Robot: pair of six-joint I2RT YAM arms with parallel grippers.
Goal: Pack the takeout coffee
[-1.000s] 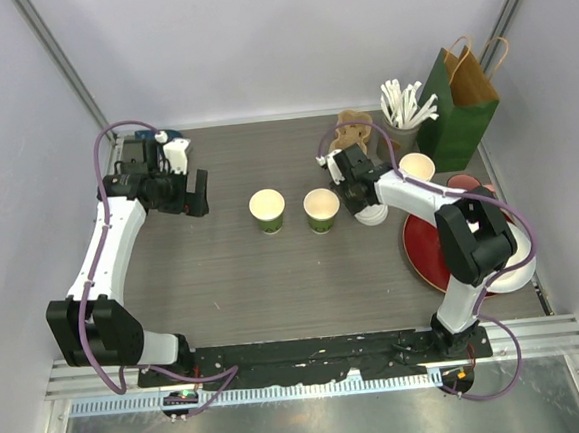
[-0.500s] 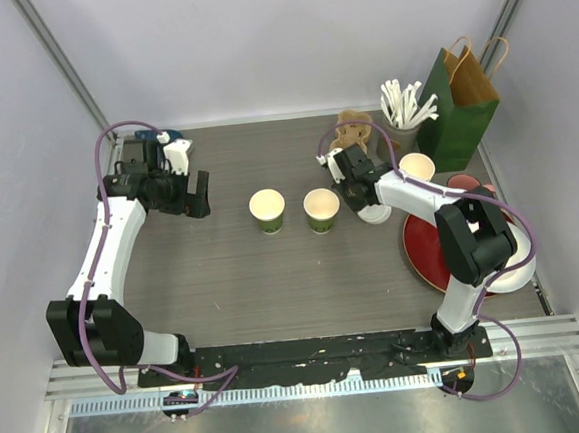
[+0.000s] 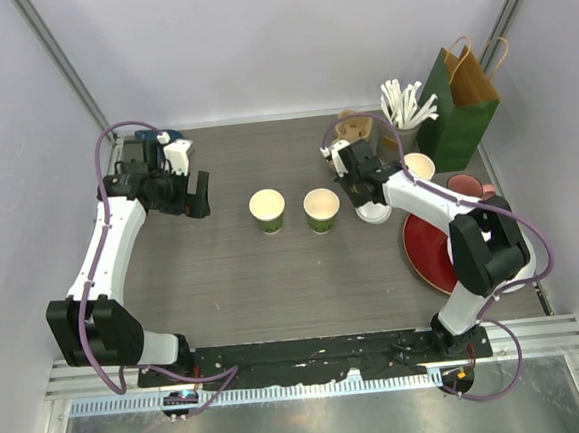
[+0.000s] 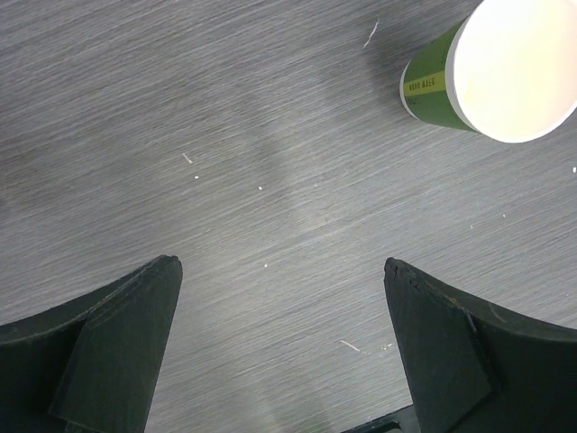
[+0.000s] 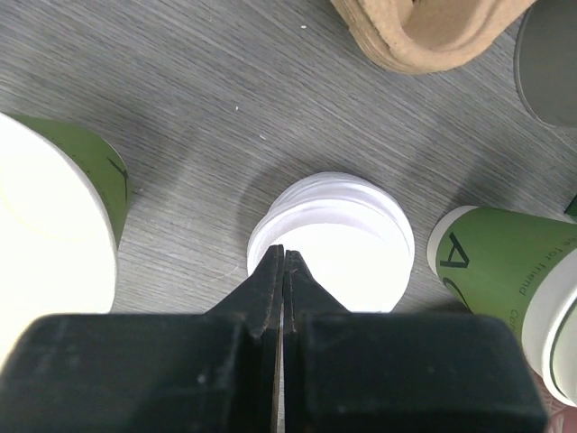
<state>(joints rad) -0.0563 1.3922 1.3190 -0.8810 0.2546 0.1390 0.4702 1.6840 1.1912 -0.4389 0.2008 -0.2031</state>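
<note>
Right tool, jaws closed, hangs over the lid stack to cap the open cups; left tool stands wide.

I read only a black "4" on the rt dark-green paper cup; yellow-strip print on the open green cup: illegible.

- Left arm reaches forward along the left side, its wrist turned inward.
- Left gripper points down, its fingers spread wide with nothing between them.
- Right arm stretches forward and inward from its base.
- Right gripper points down, its fingers pressed together, gripping nothing.
</note>
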